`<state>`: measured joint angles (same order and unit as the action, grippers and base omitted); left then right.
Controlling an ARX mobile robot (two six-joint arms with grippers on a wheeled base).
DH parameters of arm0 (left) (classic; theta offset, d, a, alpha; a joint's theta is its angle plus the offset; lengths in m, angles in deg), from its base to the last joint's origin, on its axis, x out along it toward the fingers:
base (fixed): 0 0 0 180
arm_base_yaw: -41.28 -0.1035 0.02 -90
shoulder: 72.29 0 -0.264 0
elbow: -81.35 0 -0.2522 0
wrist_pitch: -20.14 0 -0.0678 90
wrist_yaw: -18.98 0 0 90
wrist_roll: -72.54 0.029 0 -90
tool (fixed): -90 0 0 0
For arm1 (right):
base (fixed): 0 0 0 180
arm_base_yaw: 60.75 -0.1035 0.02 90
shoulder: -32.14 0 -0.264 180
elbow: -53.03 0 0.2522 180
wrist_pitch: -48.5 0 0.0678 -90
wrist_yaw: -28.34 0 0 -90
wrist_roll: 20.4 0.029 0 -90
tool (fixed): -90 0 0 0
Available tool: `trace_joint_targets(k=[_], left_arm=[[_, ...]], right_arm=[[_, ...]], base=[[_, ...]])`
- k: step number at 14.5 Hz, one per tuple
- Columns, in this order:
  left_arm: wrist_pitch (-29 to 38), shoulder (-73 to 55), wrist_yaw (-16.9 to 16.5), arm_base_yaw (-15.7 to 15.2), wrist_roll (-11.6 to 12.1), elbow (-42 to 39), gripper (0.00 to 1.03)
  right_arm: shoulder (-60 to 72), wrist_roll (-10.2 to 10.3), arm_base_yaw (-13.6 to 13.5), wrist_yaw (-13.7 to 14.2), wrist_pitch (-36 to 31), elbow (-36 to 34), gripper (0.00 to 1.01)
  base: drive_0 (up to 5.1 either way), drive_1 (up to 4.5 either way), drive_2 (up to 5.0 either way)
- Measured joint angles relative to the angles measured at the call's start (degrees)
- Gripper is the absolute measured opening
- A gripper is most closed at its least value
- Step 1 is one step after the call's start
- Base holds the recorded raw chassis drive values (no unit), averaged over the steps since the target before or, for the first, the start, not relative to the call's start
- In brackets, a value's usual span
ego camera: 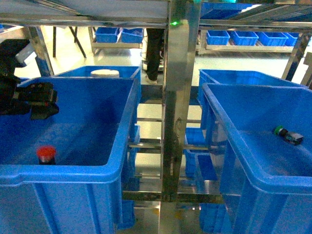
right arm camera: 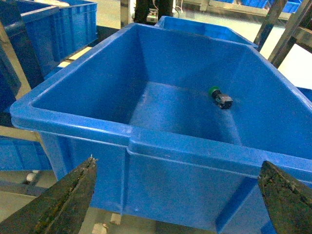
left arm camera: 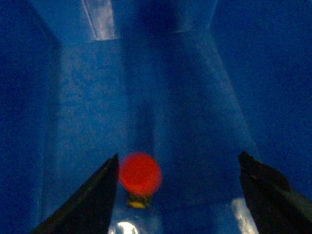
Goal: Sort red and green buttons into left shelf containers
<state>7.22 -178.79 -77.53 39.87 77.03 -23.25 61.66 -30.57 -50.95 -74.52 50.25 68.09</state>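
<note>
The red button (ego camera: 46, 154) rests on the floor of the big blue left bin (ego camera: 68, 171), near the middle of its front wall. My left gripper (ego camera: 46, 100) hangs over that bin, above the button. In the left wrist view this gripper (left arm camera: 178, 156) is open and the blurred red cap (left arm camera: 140, 174) shows below, close to the left finger (left arm camera: 92, 200). The green button (ego camera: 287, 135) lies on its side in the large blue bin (ego camera: 243, 168) on the right. My right gripper (right arm camera: 179, 162) is open and empty, outside that bin's near wall (right arm camera: 185, 185), with the green button (right arm camera: 220, 97) far inside.
A steel shelf post (ego camera: 178, 107) stands between the two front bins. Behind the left bin is another blue bin (ego camera: 78, 72) with a white round object (ego camera: 105, 73) in it. More blue bins (ego camera: 243, 37) line far shelves. A second bin (ego camera: 234, 75) stands behind the right one.
</note>
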Motion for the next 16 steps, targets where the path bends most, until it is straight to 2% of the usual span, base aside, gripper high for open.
trace_joint_targets(k=[2, 5, 6, 9, 10, 14, 16], left_arm=[[-1.4, 0.4, -1.1, 0.9, -1.5, 0.7, 0.98], [-1.4, 6.0, -2.6, 2.9, -6.1, -3.4, 0.98], [-0.8, 7.5, -3.2, 3.0, -6.9, -5.3, 0.98], [-0.6, 11.0, -4.0, 2.2, -7.5, -9.9, 0.98], [-0.7, 13.0, -5.3, 1.5, -7.8, -11.7, 0.98], [-2.3, 24.7, -8.7, -0.9, -10.6, -17.4, 0.98], [-2.8, 29.9, -6.4, 0.2, -11.1, -20.1, 0.98]], right_arm=[[0.0, 0.0, 0.0, 0.0, 0.0, 0.0, 0.98], [0.0, 0.0, 0.0, 0.0, 0.0, 0.0, 0.98], [0.0, 0.0, 0.0, 0.0, 0.0, 0.0, 0.98], [0.0, 0.0, 0.0, 0.0, 0.0, 0.0, 0.98], [0.0, 0.0, 0.0, 0.0, 0.0, 0.0, 0.98], [0.0, 0.0, 0.0, 0.0, 0.0, 0.0, 0.98], [0.0, 0.0, 0.0, 0.0, 0.0, 0.0, 0.98]], base=[[0.0, 0.00, 0.0], [0.0, 0.00, 0.0], [0.0, 0.00, 0.0], [0.0, 0.00, 0.0], [0.0, 0.00, 0.0], [0.0, 0.00, 0.0], [0.0, 0.00, 0.0]])
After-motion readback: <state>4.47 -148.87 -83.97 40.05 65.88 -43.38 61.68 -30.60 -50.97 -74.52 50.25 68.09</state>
